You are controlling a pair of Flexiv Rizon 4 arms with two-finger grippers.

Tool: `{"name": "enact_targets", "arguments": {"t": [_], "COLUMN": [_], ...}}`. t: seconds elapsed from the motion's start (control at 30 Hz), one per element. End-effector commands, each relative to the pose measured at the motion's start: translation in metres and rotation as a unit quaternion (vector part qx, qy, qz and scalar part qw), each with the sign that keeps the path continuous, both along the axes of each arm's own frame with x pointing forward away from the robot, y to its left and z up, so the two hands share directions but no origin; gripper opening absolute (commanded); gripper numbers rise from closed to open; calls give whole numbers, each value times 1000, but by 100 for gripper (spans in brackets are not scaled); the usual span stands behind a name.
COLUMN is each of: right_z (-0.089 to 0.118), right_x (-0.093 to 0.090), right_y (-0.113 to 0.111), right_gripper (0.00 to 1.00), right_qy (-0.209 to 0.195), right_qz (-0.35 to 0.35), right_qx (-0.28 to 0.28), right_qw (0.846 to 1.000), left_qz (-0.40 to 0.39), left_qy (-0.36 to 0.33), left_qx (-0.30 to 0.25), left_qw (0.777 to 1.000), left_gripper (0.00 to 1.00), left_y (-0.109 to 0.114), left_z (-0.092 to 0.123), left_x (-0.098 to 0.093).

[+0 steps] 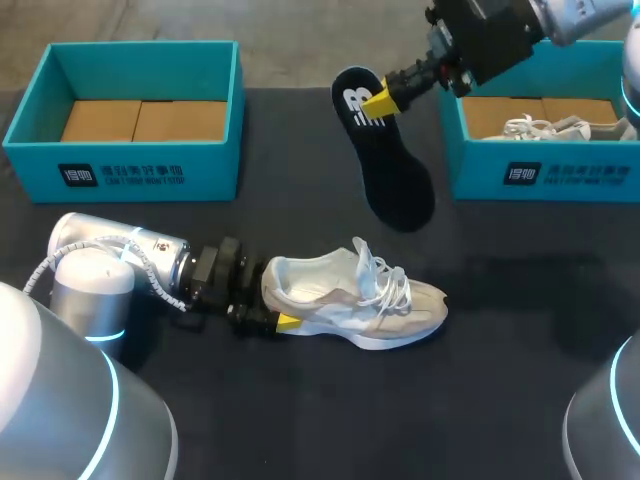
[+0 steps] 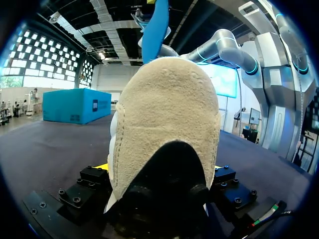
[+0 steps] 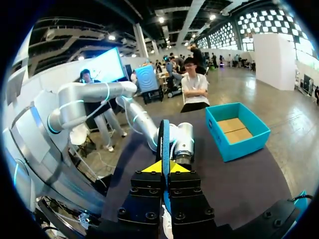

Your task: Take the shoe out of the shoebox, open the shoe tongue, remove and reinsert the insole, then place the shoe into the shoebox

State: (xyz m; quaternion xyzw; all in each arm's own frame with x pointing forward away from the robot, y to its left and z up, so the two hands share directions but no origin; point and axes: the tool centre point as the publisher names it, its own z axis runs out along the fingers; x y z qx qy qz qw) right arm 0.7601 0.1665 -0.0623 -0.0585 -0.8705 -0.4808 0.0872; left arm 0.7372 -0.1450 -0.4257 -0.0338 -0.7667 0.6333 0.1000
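Silver-cased left arm [image 1: 110, 255] is shown closest, lying low over the black table cloth [image 1: 500, 380]. Its left gripper [image 1: 270, 298] is closed on the heel of the white-and-beige laced sneaker [image 1: 355, 300], with one yellow-tipped finger on each side (in the left wrist view the suede heel fills the gap). The sneaker is thereby held upright on its sole, outside both boxes, with its mouth facing upward, presumably so that it cannot slide while being refilled.

The black foam insole [image 1: 385, 165] is pinched at its printed heel end by the right gripper [image 1: 381, 98] and is hung, toe end lowest, above the cloth just behind the sneaker. In the right wrist view it is seen edge-on between the fingers. The free toe end is judged to be the leading edge for reinsertion.

An open teal cardboard shoebox [image 1: 140, 170] is set at the far left. A second teal shoebox [image 1: 540, 180], far right, is occupied by another white shoe [image 1: 545, 127].
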Motion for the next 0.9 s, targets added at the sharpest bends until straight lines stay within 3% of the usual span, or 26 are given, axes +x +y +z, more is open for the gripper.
{"name": "enact_targets", "arguments": {"t": [0.03, 0.23, 0.33, 0.43, 0.6, 0.9], "right_z": [-2, -2, 26, 51, 84, 118], "right_x": [-1, -1, -4, -10, -20, -31], "right_y": [1, 1, -12, -20, -29, -47], "right_gripper": [0, 0, 0, 0, 0, 0], "right_qy": [-1, -1, 5, 4, 5, 65], "right_qz": [-2, -2, -9, -19, -34, -83], "right_qx": [2, 2, 81, 103, 124, 103], "right_qw": [1000, 1000, 997, 994, 992, 989], "left_qz": [0, 0, 0, 0, 0, 0], "left_qy": [0, 0, 0, 0, 0, 0], "left_qx": [0, 0, 0, 0, 0, 0], "left_qw": [1000, 1000, 1000, 1000, 1000, 1000], "left_gripper": [0, 0, 0, 0, 0, 0], "left_y": [0, 0, 0, 0, 0, 0], "left_z": [-1, -1, -1, -1, -1, -1], "left_x": [0, 0, 0, 0, 0, 0]}}
